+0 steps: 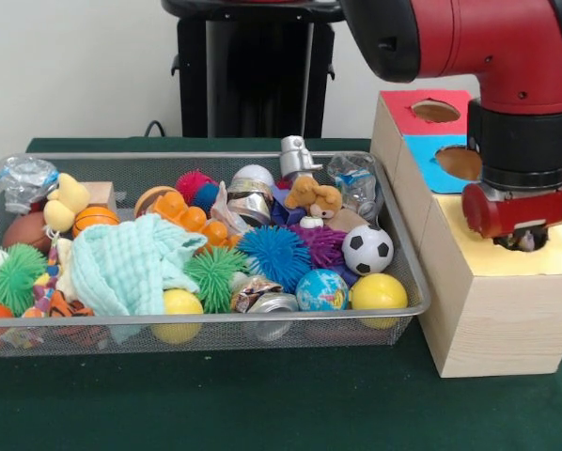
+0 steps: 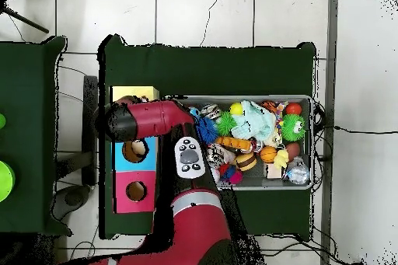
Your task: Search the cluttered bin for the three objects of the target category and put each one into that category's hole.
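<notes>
We see the gripper (image 1: 522,240) lowered over the yellow section of the wooden box (image 1: 492,310), its tip sitting at the yellow hole (image 1: 525,246); the red wrist hides the fingers, so we cannot tell whether it is released or clenched, or whether it carries anything. The box stands on the green table (image 1: 262,404) just beside the wire bin (image 1: 408,282), with a blue hole (image 1: 460,162) and a red hole (image 1: 435,111) further back along its top.

The bin is crowded. Near its front edge lie a yellow ball (image 1: 378,293), a small globe ball (image 1: 320,289), a crushed can (image 1: 273,310) and a second yellow ball (image 1: 179,315). A soccer ball (image 1: 367,249) sits just behind the first yellow ball. A blue spiky ball (image 1: 274,256) and a green spiky ball (image 1: 213,272) lie in the middle, touching each other. A pale green cloth (image 1: 126,268) is draped over the things in the left half, covering part of them. Further back we make out a brown plush toy (image 1: 316,197), a silver can (image 1: 251,193), a small basketball (image 1: 95,219) and a yellow duck (image 1: 65,202). Which of these belong to the target category we cannot tell.

In the overhead view the arm (image 2: 155,118) reaches across the box, hiding part of its yellow end.
</notes>
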Controlling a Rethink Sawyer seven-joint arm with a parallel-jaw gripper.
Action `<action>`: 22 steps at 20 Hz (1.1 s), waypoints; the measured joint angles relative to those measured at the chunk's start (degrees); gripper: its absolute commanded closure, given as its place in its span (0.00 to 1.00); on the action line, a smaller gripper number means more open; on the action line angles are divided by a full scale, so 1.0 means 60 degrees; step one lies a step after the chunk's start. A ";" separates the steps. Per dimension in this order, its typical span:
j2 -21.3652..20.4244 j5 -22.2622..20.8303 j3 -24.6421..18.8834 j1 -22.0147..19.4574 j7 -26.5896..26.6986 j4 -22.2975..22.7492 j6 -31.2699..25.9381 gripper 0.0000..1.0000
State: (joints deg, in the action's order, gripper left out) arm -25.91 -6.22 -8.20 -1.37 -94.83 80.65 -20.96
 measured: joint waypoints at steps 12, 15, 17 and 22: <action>-0.0478 0.0002 0.0078 0.0007 0.0000 0.0094 -0.0887 0.00; -0.0591 0.0000 0.0080 0.0007 0.0000 0.0111 -0.1164 0.00; -0.0649 -0.0002 0.0088 0.0005 0.0000 0.0115 -0.1324 0.00; -0.0771 0.0000 0.0091 0.0007 0.0000 0.0113 -0.1624 0.00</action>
State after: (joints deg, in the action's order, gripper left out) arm -30.53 -6.22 -7.66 -1.33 -94.83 81.33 -30.71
